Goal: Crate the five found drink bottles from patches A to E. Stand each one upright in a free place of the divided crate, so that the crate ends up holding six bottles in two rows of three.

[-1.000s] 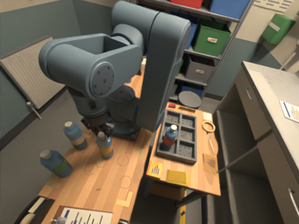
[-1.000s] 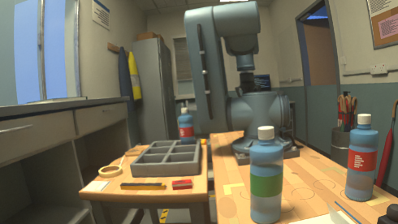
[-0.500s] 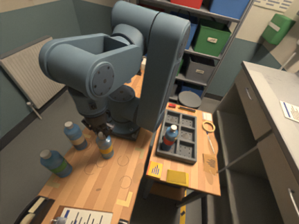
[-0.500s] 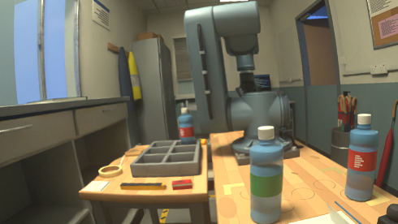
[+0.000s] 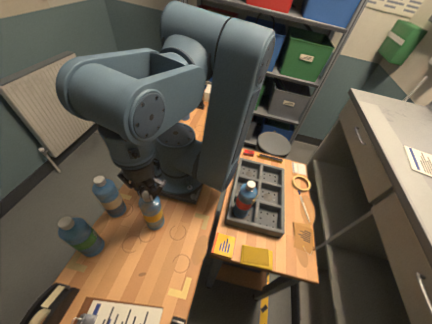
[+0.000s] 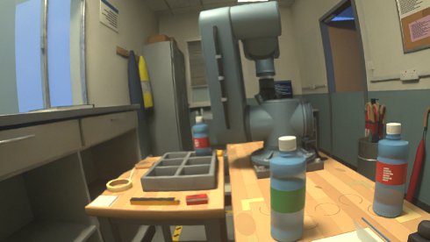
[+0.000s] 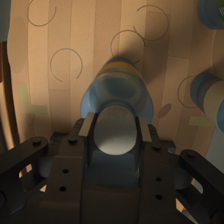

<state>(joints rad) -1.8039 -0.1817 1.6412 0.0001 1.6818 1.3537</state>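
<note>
The yellow-banded bottle (image 5: 151, 211) is hidden behind the green-banded bottle (image 6: 287, 188) in the second side camera. It stands upright on the workbench in front of the arm's base. My gripper (image 7: 114, 131) is closed around its white cap (image 7: 113, 131) from above. The green-banded bottle (image 5: 80, 236) stands near the bench's left edge. A bottle with a tan band (image 5: 108, 195) stands just left of the held one. A red-labelled bottle (image 6: 389, 170) stands on the bench's far side. The divided crate (image 5: 257, 195) sits on the side table, with one red-banded bottle (image 5: 244, 199) upright in a near-row cell.
The arm's base (image 5: 175, 170) rises right behind the held bottle. A tape roll (image 5: 301, 182), a yellow pad (image 5: 256, 256) and small cards lie on the side table around the crate. A clipboard (image 5: 125, 314) lies at the bench's near end. A cabinet (image 5: 380, 200) stands to the right.
</note>
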